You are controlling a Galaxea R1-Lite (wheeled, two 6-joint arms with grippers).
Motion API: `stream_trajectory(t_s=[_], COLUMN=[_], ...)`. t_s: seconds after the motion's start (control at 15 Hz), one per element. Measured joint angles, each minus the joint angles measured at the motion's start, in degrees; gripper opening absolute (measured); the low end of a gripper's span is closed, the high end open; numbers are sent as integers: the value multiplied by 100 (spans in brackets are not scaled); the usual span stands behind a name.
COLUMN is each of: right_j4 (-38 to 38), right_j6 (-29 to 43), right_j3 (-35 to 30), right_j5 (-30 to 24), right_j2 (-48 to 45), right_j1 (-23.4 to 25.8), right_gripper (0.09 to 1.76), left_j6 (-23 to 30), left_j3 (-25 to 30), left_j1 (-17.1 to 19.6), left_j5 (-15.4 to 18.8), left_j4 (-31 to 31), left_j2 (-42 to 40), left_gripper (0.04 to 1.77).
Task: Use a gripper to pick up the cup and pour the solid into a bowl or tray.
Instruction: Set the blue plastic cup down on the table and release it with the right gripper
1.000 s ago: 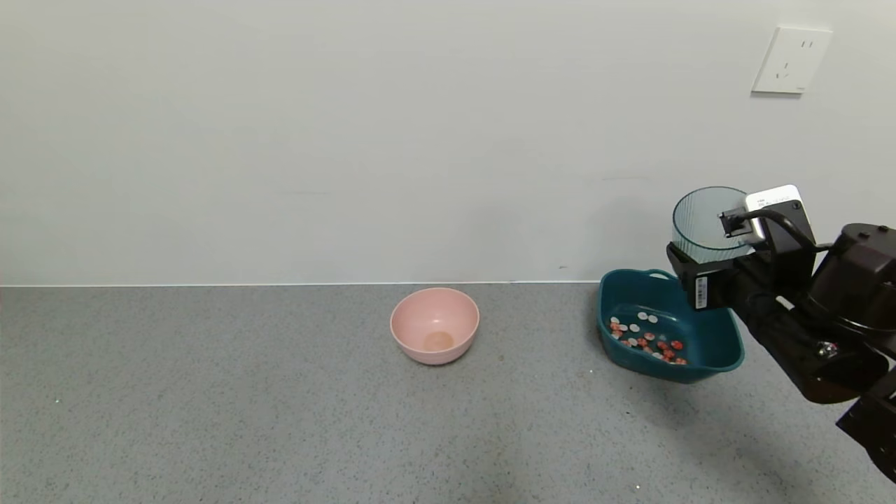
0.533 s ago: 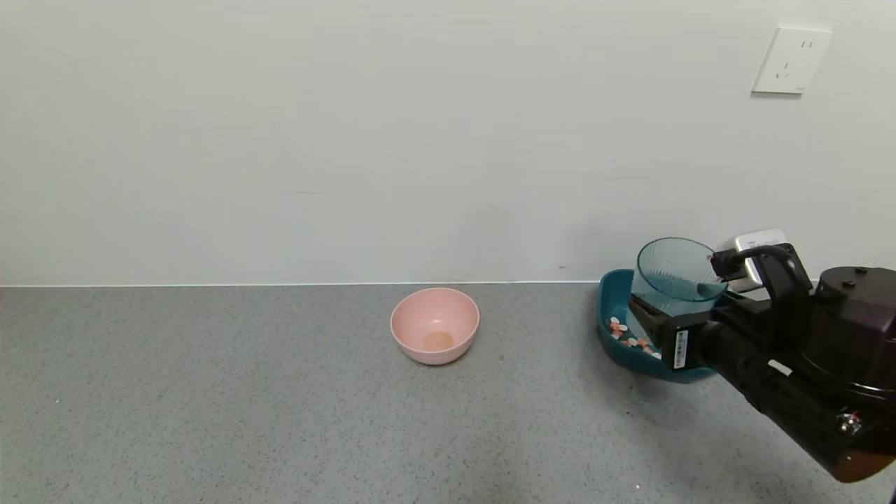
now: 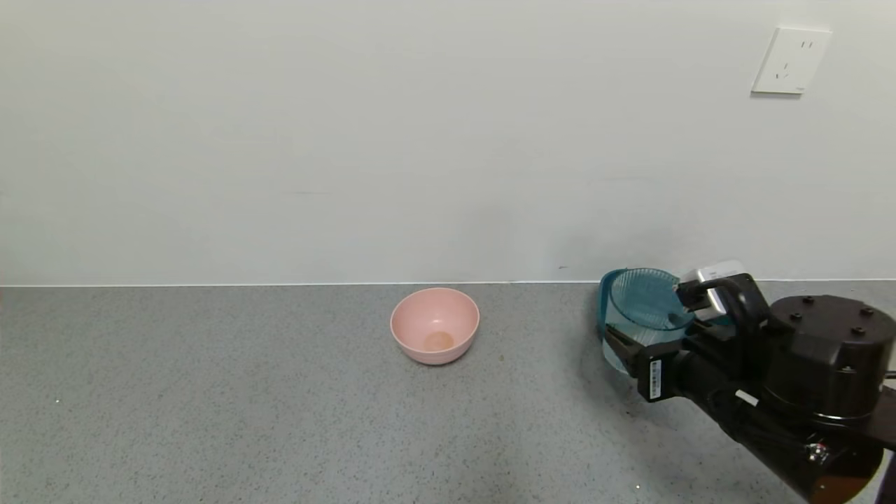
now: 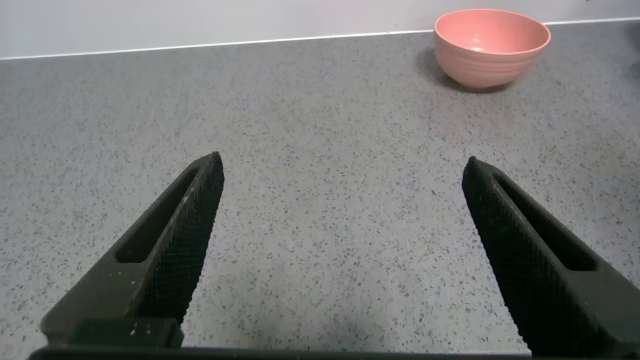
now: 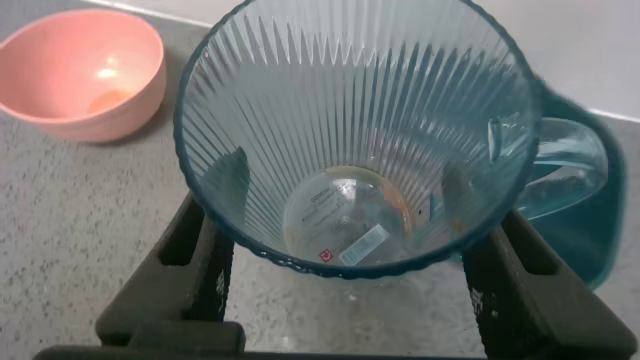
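My right gripper [image 3: 647,332] is shut on the cup [image 3: 645,308], a ribbed blue-green clear mug held about upright, low over the table. In the right wrist view the cup [image 5: 350,140] looks empty, with a finger on either side of it. The dark teal basin [image 3: 603,297] stands just behind the cup, mostly hidden by the cup and my arm; part of it shows in the right wrist view [image 5: 590,235]. The solid pieces are hidden from view. My left gripper [image 4: 343,170] is open and empty over bare table, outside the head view.
A small pink bowl [image 3: 435,325] stands at mid-table, left of the cup; it also shows in the left wrist view [image 4: 492,45] and the right wrist view [image 5: 85,70]. The wall runs along the table's far edge. A wall socket [image 3: 791,59] is at the upper right.
My right gripper has come down and to the left with the cup, from above the teal basin to low over the table in front of it. The pieces in the basin are now hidden.
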State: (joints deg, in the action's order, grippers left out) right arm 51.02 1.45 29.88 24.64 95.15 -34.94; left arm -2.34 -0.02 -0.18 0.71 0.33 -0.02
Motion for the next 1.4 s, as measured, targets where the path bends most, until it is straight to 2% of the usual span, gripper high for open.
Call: stream_trajectory(t_s=[0.6,1.4], right_j4=[545,556], right_j6=[235,351], right_j3=[-59,-76], right_j5=[-9,-9], right_j2=[1345,1758], right_j1=[-30,-202], right_gripper=[134,134], left_j6=[-2,-2], left_j3=[2,2], left_j1=[0,0], left_j5=[0,-2], left_j4=[2,0], left_j2=[0,0], left_gripper=[172,172])
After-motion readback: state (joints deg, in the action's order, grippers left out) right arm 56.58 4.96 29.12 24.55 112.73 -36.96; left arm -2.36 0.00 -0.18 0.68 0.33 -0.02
